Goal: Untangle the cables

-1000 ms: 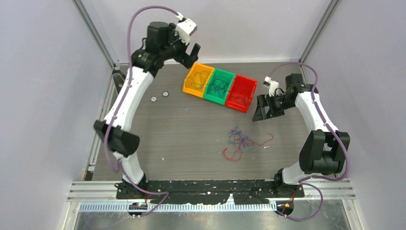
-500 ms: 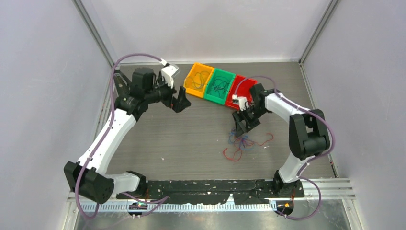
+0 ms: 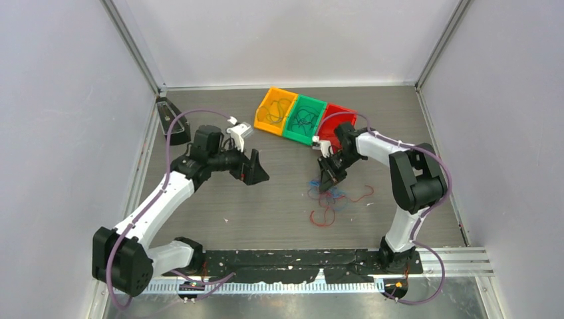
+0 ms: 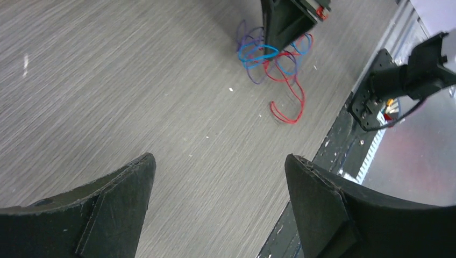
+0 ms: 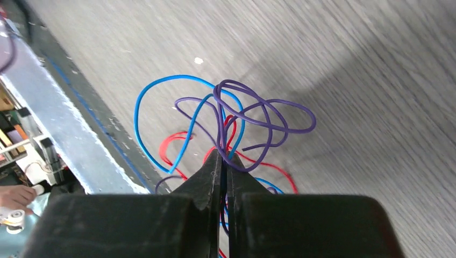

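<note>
Right of centre in the overhead view, the cables (image 3: 331, 199) lie as one small knot on the grey table (image 3: 266, 212), and my right gripper (image 3: 328, 181) comes down on the knot's upper edge. Through my right wrist camera the fingers (image 5: 204, 183) are pressed together with barely a slit between them. A purple strand runs down into that slit, so I have the bundle pinched at its tips. Every strand is far thinner than a finger and springy. Purple wire curls into overlapping loops at the middle of that frame, a blue one arcs out wide to the left, and red wire shows lower down, behind the others. From my left wrist camera the tangle sits at the top centre: blue and purple loops are crowded under the right gripper, and one red strand trails toward the lower right and ends in a narrow loop. My left gripper (image 3: 256, 174) is left of centre in the overhead view, well apart from the cables, its jaws spread wide over bare table with nothing between them. Near the top centre stands a row of coloured bins (image 3: 296, 136), with thin strands inside them.
</note>
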Tool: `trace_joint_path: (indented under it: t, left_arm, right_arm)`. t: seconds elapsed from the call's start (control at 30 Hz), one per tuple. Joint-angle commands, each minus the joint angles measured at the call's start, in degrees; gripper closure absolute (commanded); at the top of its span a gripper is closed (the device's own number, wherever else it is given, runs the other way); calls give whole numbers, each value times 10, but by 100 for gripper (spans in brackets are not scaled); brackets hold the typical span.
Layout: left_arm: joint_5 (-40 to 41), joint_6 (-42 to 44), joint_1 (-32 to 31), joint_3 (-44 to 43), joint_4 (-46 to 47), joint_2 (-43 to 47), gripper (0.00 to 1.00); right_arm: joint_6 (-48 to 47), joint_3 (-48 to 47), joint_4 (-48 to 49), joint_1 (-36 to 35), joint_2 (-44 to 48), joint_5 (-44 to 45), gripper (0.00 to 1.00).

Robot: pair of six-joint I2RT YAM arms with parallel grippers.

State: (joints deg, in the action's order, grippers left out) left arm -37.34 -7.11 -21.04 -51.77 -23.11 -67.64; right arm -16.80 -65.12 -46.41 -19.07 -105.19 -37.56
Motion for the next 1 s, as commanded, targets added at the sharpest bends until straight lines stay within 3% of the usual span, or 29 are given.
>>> trace_joint_path:
  t: [0.0,0.23,0.47,0.7,0.87,0.97]
  left_arm:
    - [-41,26,-37,37,95,47,10]
    - [-46,97,-105,18,127,-2,23]
    - [-56,177,-155,-56,107,-55,40]
    - [-15,260,-192,-99,62,-81,44]
    - [-6,407,-220,-97,-5,-75,47]
    - [18,428,-225,-99,-7,-85,48]
  right_arm:
    - [44,-8,56,-1,84,-131,94]
    - [24,-37,45,-7,128,-236,94]
    - [4,-39,18,-35,150,-215,95]
    - [-6,-35,2,-57,140,-209,95]
    - [-9,-42,-8,-65,138,-224,95]
    - [-9,-43,-11,-73,136,-228,95]
